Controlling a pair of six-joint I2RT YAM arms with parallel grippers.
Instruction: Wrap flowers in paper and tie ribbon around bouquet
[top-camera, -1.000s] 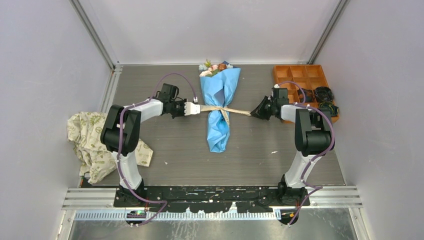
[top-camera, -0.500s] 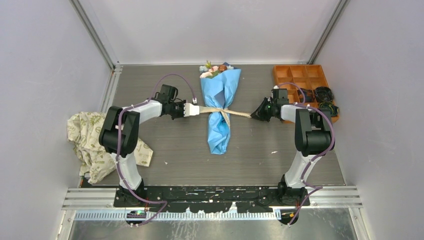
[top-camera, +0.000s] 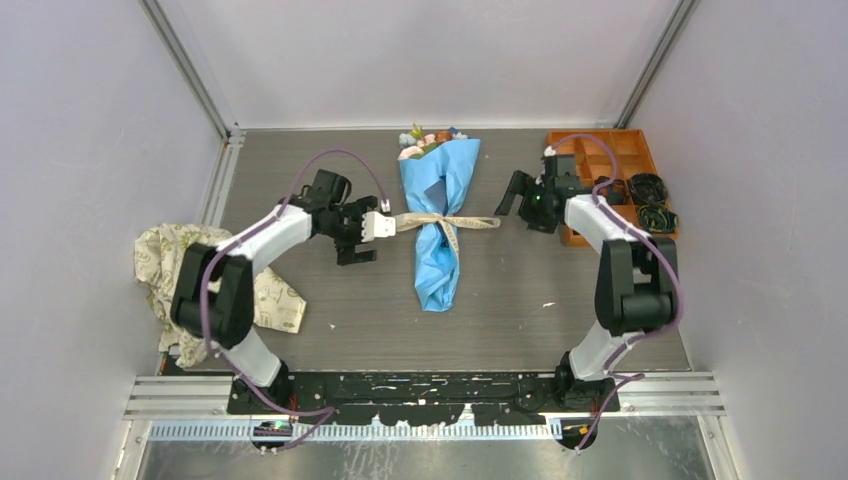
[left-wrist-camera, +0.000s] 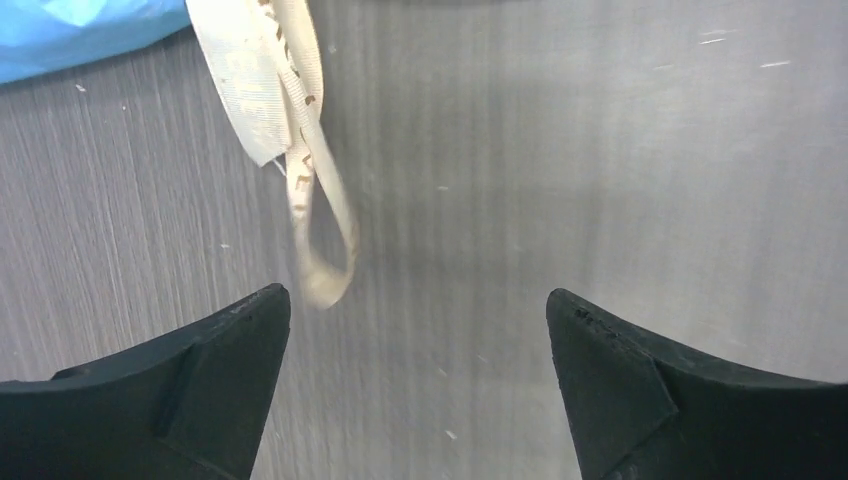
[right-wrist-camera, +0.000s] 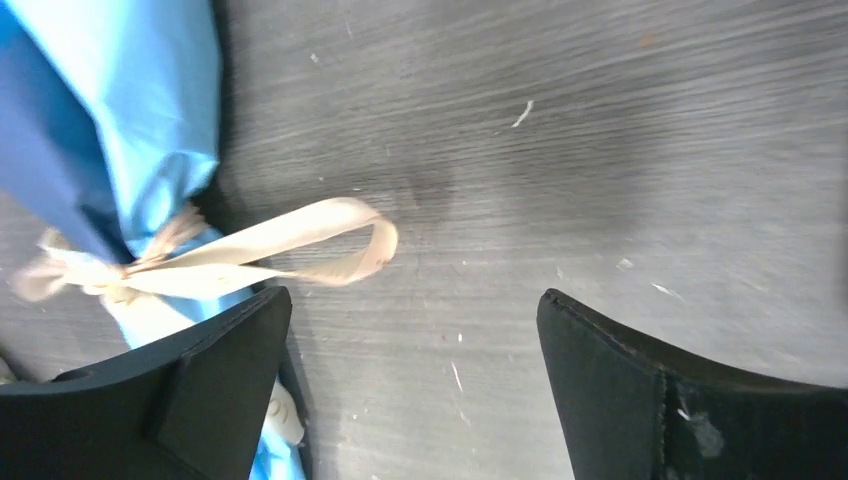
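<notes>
The bouquet (top-camera: 440, 215) lies in the middle of the worktop (top-camera: 330, 310), its flowers (top-camera: 428, 137) pointing to the far edge and its blue paper (top-camera: 452, 170) tapering toward me. The ribbon (top-camera: 445, 221) crosses its narrow waist, knotted there.

A second ago I had both ends of that ribbon pinched and pulled out taut, one to each side. Now I have let go of both. My left claw (left-wrist-camera: 415, 300) stands wide open with nothing in it, and the end it released lies in a slack loop on the boards just ahead of its fingers. My right claw (right-wrist-camera: 412, 298) is equally wide and empty, its end curled in a soft loop beside the paper. Both claws have drawn a little away from the bouquet, the right one rising almost straight up, the left one toward the crumpled cloth (top-camera: 175, 270).

I take this to mean the tightening pull is over. The knot seems to keep the cone shut without my help, so the tying looks done, or very nearly.
</notes>
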